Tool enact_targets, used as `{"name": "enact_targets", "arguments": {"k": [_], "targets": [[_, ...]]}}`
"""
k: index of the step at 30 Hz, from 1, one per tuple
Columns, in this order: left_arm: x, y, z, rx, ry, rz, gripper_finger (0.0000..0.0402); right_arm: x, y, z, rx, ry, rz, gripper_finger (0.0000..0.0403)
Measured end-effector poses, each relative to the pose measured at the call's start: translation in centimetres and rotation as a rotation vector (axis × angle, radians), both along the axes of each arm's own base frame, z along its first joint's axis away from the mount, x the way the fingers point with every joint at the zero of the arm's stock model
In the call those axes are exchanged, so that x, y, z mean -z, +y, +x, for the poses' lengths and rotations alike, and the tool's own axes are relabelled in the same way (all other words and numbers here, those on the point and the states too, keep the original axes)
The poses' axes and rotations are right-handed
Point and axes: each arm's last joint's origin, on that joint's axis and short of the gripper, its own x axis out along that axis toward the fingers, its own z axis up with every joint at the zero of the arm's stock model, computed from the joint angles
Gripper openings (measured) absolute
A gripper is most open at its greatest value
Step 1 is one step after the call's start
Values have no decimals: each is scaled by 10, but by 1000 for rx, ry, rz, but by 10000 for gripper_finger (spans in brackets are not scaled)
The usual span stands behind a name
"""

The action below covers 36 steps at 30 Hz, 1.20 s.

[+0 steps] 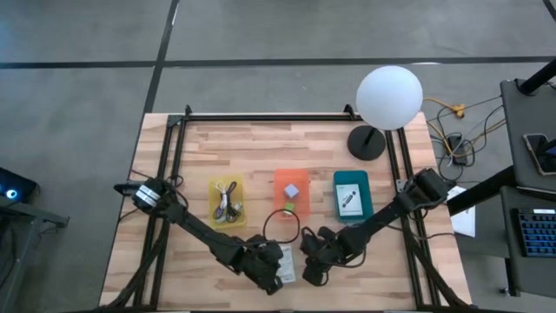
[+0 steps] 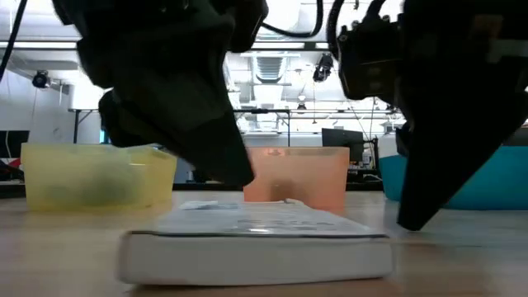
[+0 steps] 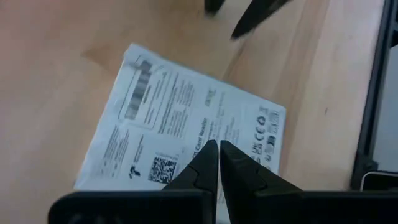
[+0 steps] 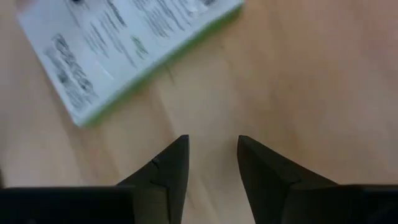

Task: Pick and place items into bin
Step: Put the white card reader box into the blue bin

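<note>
A flat white printed packet (image 1: 287, 268) lies face up on the wooden table near its front edge, between my two grippers. My left gripper (image 3: 219, 147) is shut, and its fingertips point slantwise down over the packet's printed face (image 3: 186, 118). My right gripper (image 4: 211, 142) is open just to the right of the packet (image 4: 118, 43), with its fingers over bare wood and nothing between them. In the low view the packet (image 2: 256, 239) lies flat in front, with the left gripper (image 2: 239, 169) above its far side and a right finger (image 2: 417, 210) close to the tabletop. My left gripper's shut fingertips (image 3: 208, 155) stand over the packet's printed face, near its middle, coming slantwise from above. They do not touch it. The packet lies flat on the table.
Three bins stand in a row behind: a yellow one (image 1: 212, 187) with cables, an orange one (image 1: 280, 178) with a lavender cube and a green cube, and a teal one (image 1: 363, 178) with a white packet. My left gripper's dark cable loops in the air before the orange bin. A ball lamp (image 1: 388, 97) stands far right.
</note>
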Motion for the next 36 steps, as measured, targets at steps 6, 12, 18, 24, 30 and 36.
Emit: {"name": "enact_targets", "arguments": {"k": [6, 12, 18, 24, 30, 36], "targets": [[-2, -1, -11, 4, 84, 47, 0, -1, 1, 3, -41, -15, -21, 138], [-12, -9, -36, -65, 181, 68, 0, -2, 2, 5, -39, -41, -26, 141], [10, -21, -39, -112, 158, -73, 0, -9, 9, 16, -143, -172, 29, 135], [18, -19, -38, -155, 138, -86, 0, -9, 7, 21, -126, -199, 56, 137], [28, -17, -31, -168, 53, -150, 0, 1, 6, 23, -121, -182, 49, 138], [27, -10, -27, -193, 38, -130, 0, 14, 7, 26, -72, -160, 67, 134]]}}
